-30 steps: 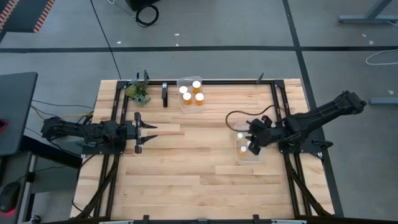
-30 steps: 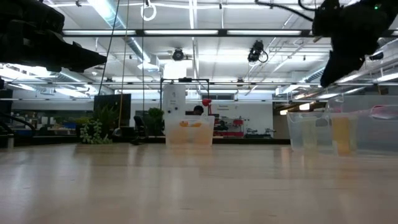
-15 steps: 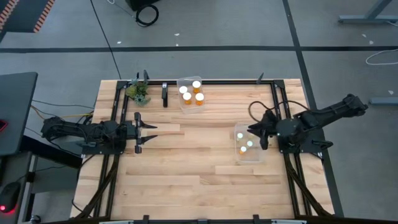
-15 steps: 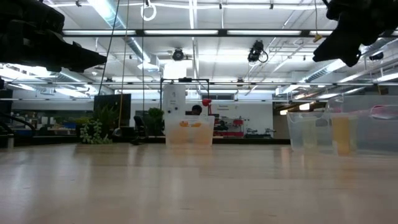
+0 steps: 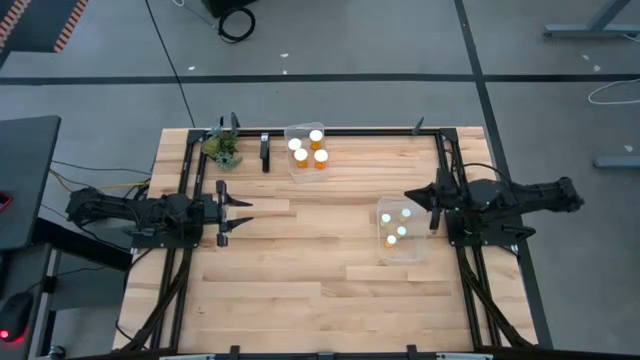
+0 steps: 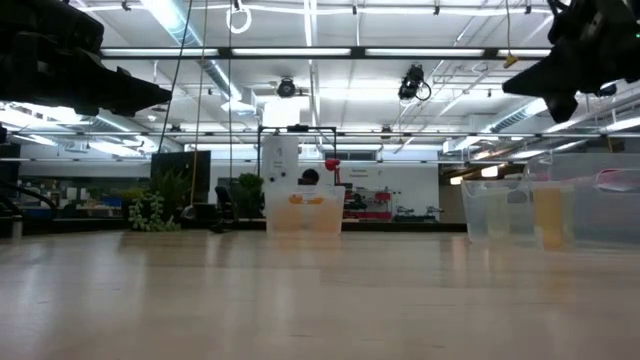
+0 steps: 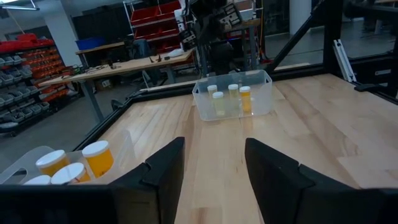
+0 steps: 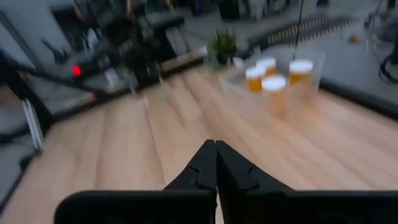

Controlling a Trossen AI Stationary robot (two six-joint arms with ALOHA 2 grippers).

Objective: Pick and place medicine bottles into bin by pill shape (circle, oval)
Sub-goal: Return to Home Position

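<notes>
Right gripper (image 5: 411, 197), jaws shut, empty, beside bin (image 5: 405, 254) of medicine bottles (image 5: 401, 231); left gripper (image 5: 242, 213), jaws apart, empty, over worktop (image 5: 300, 265)

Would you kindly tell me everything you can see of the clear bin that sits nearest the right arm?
The clear bin is a rectangular, open-topped box of see-through plastic, standing upright on the wooden table towards its right side. Four medicine bottles with white caps stand upright inside, spread around the middle. The right gripper, shut, hangs above the bin's far corner without touching it.
</notes>
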